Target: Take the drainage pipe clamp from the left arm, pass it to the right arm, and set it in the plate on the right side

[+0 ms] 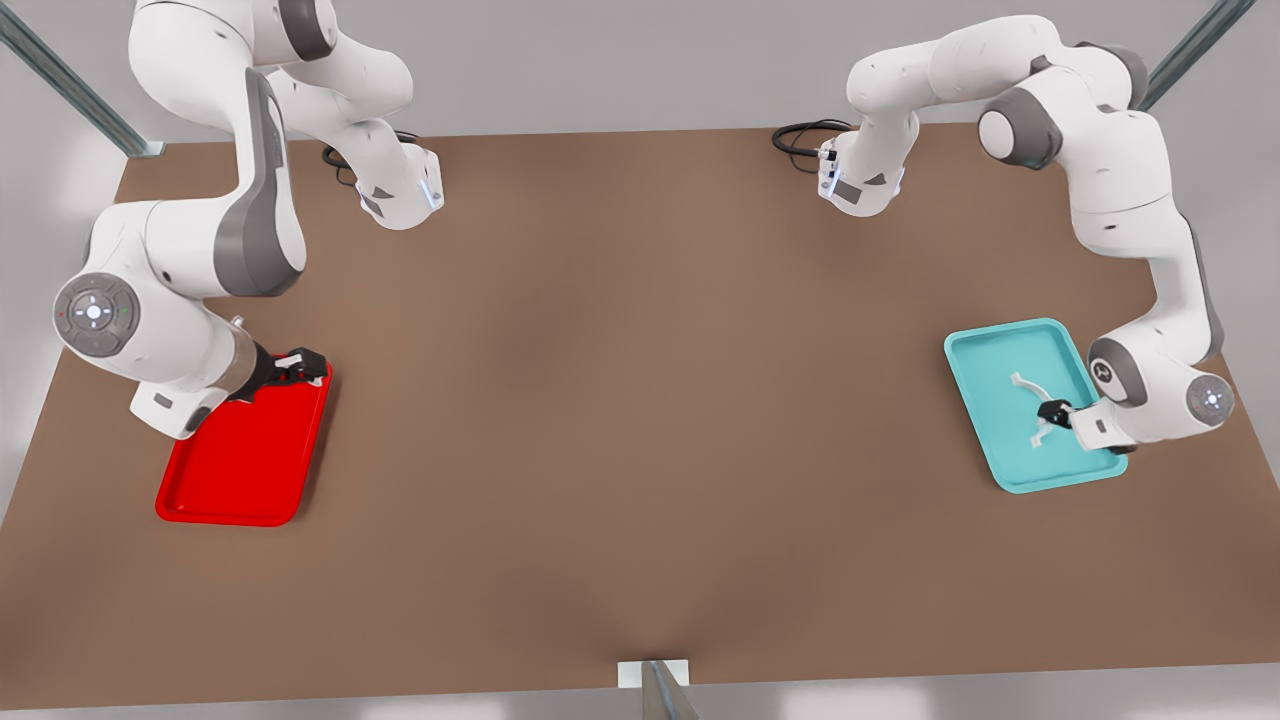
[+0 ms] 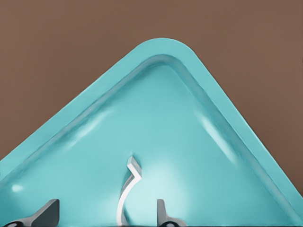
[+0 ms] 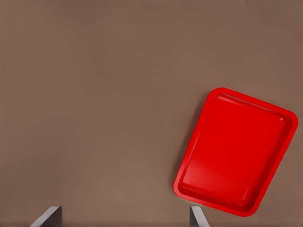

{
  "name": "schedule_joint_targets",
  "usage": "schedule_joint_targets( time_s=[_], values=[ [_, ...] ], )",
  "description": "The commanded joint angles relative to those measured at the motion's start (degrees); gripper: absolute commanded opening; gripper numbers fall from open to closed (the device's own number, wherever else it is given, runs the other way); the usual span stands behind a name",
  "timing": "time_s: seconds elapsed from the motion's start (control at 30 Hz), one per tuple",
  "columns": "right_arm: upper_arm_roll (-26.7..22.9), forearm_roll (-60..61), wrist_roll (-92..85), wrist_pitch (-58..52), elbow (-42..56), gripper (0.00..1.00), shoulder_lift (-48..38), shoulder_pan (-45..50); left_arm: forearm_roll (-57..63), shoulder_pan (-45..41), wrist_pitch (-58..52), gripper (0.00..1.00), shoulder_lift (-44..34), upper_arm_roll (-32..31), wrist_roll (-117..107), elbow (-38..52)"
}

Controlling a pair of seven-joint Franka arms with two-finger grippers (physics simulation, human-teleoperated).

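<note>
Brown matte table [image 1: 640,420]; left fingers [image 2: 49,212] spread around curved white clamp [image 2: 127,191]; right fingers [image 3: 49,216] spread

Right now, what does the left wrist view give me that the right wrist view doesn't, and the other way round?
Left wrist view alone: the white drainage pipe clamp lying in the teal tray, between the open fingers of the left gripper. Right wrist view alone: the red plate, off to one side of the open right gripper rather than between its fingers. Both share the brown table and a pair of dark fingertips at the frame's edge.
</note>
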Motion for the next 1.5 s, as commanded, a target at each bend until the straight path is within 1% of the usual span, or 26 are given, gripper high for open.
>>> schedule_joint_targets(
  time_s=[0.0, 0.1, 0.13, 0.3, 0.33, 0.37, 0.6, 0.8, 0.87, 1.0, 1.03, 1.07, 1.1, 1.13, 1.23, 1.27, 1.3, 1.33, 1.47],
  values=[
    [0.1, 0.0, -0.8, 0.1, 0.0, 1.0, 0.0, 0.0, 1.4, 0.3, 2.0, 1.0, -0.1, 0.0, 40.6, -0.9],
    [0.1, 0.1, -0.8, 0.2, 0.0, 1.0, 0.1, 0.4, 1.3, 0.4, 3.2, 1.0, 0.1, 0.0, 32.9, -2.6],
    [0.1, 0.1, -0.8, 0.2, 0.0, 1.0, 0.1, 0.4, 1.1, 0.3, 4.6, 1.0, 0.1, 0.0, 32.4, -3.5],
    [0.1, 0.3, -0.8, 0.6, 0.0, 1.0, 0.4, 1.2, 0.7, 0.0, 4.0, 1.0, 0.6, -1.0, 30.4, -3.9],
    [0.1, 0.2, -0.7, 0.6, 0.0, 1.0, 0.4, 1.2, 0.7, 0.0, 4.0, 0.76, 0.6, -1.0, 30.4, -3.9],
    [0.1, 0.2, -0.7, 0.6, 0.0, 1.0, 0.4, 1.2, 0.6, 0.0, 4.0, 0.58, 0.6, -1.0, 30.4, -3.9],
    [0.1, 0.1, -0.5, 0.6, 0.0, 1.0, 0.5, 1.2, 1.2, 0.1, 3.9, 0.59, 0.4, -0.8, 30.7, -3.7],
    [0.1, 0.1, -0.5, 0.6, -0.1, 1.0, 0.5, 1.2, 1.2, 0.2, 6.5, 0.59, 0.6, -0.4, 30.5, -3.8],
    [0.1, 0.1, -0.5, 0.6, -0.1, 1.0, 0.5, 1.2, 1.2, 0.1, 6.3, 0.48, 0.6, -0.4, 30.8, -3.8],
    [0.1, 0.1, -0.5, 0.6, -0.1, 1.0, 0.5, 1.2, 1.2, 0.0, 6.0, 0.48, 1.1, -0.4, 30.4, -3.9],
    [0.1, 0.0, -0.5, 0.6, -0.1, 1.0, 0.5, 1.2, 1.2, 0.0, 6.0, 0.47, 1.1, -0.4, 30.3, -3.9],
    [0.1, 0.0, -0.5, 0.6, -0.1, 1.0, 0.5, 1.2, 1.2, 0.0, 5.9, 0.42, 1.4, -0.4, 30.1, -3.8],
    [0.1, 0.0, -0.5, 0.6, -0.1, 1.0, 0.5, 1.2, 1.2, 0.0, 5.6, 0.41, 1.4, -0.4, 30.1, -3.8],
    [0.1, 0.0, -0.5, 0.6, -0.2, 1.0, 0.5, 1.2, 1.2, 0.0, 5.0, 0.37, 1.4, -0.4, 30.1, -3.7],
    [0.1, 0.0, -0.5, 0.6, -0.2, 1.0, 0.5, 1.2, 1.1, 0.0, 4.7, 0.35, 1.4, -0.4, 30.1, -3.6],
    [0.1, 0.0, -0.5, 0.6, -0.2, 1.0, 0.5, 1.2, 1.1, 0.0, 4.7, 0.31, 1.4, -0.4, 30.0, -3.6],
    [0.1, 0.0, -0.5, 0.6, -0.2, 1.0, 0.5, 1.2, 1.1, 0.0, 4.7, 0.24, 1.2, -0.4, 28.9, -3.7],
    [0.1, 0.0, -0.5, 0.6, -0.2, 1.0, 0.6, 1.2, 1.1, 0.0, 4.7, 0.21, 1.2, -0.4, 29.0, -3.6],
    [0.1, -0.1, -0.5, 0.6, -0.3, 1.0, 0.6, 1.6, 1.1, 0.0, 4.7, 0.21, 1.0, -0.4, 28.9, -3.4]
  ],
)
